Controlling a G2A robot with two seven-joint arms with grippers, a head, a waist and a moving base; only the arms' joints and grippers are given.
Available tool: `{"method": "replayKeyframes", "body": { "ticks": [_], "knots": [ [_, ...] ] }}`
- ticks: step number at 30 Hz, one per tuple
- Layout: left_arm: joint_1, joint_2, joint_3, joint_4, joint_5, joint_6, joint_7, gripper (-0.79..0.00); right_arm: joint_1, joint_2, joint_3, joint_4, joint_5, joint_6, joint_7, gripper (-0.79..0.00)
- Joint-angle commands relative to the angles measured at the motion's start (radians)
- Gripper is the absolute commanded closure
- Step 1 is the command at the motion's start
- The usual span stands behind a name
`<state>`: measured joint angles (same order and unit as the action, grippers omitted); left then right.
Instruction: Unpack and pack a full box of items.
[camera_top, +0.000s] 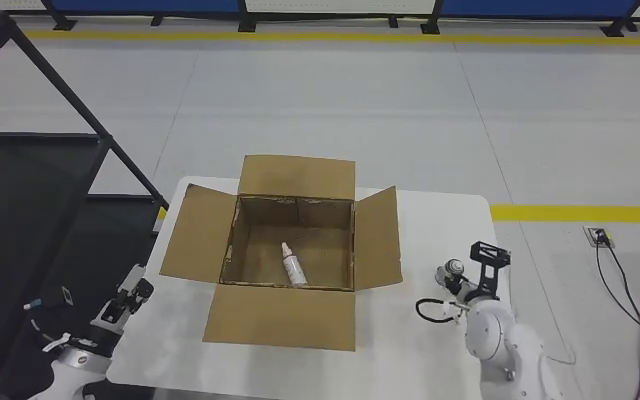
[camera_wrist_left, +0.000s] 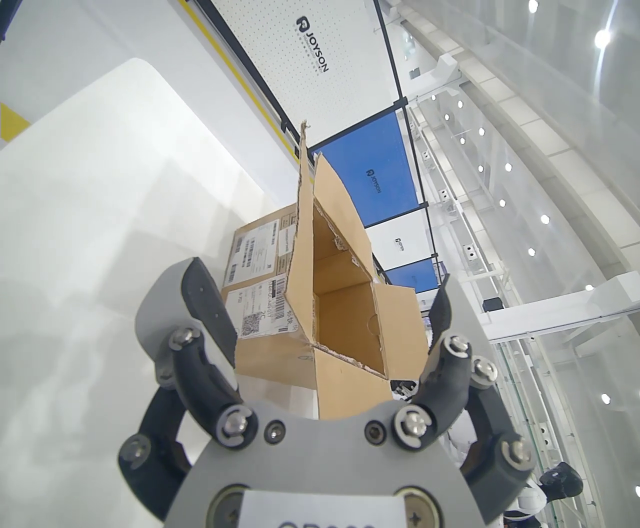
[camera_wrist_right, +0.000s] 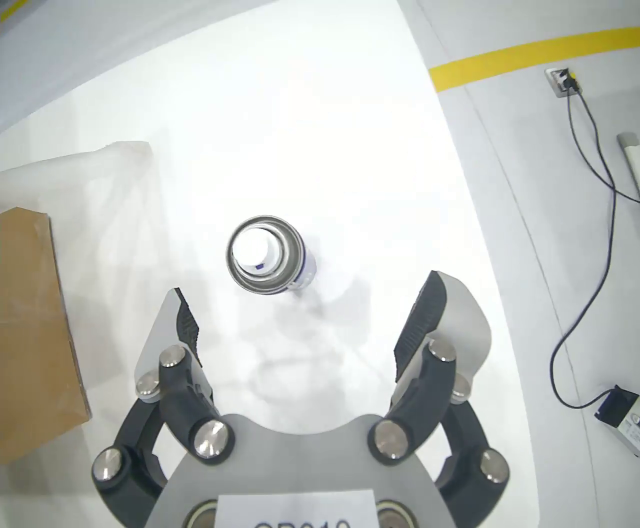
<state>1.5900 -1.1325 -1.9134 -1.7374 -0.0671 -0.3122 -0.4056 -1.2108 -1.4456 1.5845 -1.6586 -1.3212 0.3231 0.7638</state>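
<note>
Right gripper (camera_wrist_right: 306, 305): fingers apart, nothing held, pointed down at the counter (camera_wrist_right: 350, 150). One can (camera_wrist_right: 270, 260) stands upright just beyond the fingertips, touching neither, near the counter's right edge. Left gripper (camera_wrist_left: 320, 290): fingers apart, nothing held, low beside the counter's left edge, aimed toward the box (camera_top: 280, 318). One box, mid-counter, with all four flaps folded outward; its right flap lies between the can and the box interior. One bottle (camera_top: 293, 266) lies on its side on the box floor. Labels (camera_wrist_left: 247, 252) on the box's left wall face the left gripper. One socket (camera_wrist_right: 562, 80) is set in the floor beyond the counter's right edge, beside a yellow line (camera_wrist_right: 525, 60).
</note>
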Motion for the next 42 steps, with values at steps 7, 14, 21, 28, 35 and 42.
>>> {"method": "replayKeyframes", "body": {
  "ticks": [7, 14, 21, 28, 35, 42],
  "knots": [
    [0.0, 0.0, 0.0, 0.0, 0.0, 0.0, 0.0, -0.785, 0.067, 0.003, -0.001, 0.13, 0.048, -0.045, -0.023, -0.354],
    [0.0, 0.0, 0.0, 0.0, 0.0, 0.0, 0.0, -0.785, 0.09, 0.005, -0.015, 0.154, 0.066, -0.056, -0.041, 0.0],
    [0.0, 0.0, 0.0, 0.0, 0.0, 0.0, 0.0, -0.785, 0.073, 0.007, -0.001, 0.086, 0.124, -0.067, -0.082, 0.0],
    [0.0, 0.0, 0.0, 0.0, 0.0, 0.0, 0.0, -0.785, 0.046, 0.003, -0.038, -0.127, 0.127, -0.025, -0.139, 0.0],
    [0.0, 0.0, 0.0, 0.0, 0.0, 0.0, 0.0, -0.785, 0.096, -0.007, -0.219, -0.359, -0.039, 0.016, -0.158, 0.0],
    [0.0, 0.0, 0.0, 0.0, 0.0, 0.0, 0.0, -0.785, 0.357, -0.04, -0.486, -0.212, -0.072, -0.084, -0.058, 0.0]
  ]
}}
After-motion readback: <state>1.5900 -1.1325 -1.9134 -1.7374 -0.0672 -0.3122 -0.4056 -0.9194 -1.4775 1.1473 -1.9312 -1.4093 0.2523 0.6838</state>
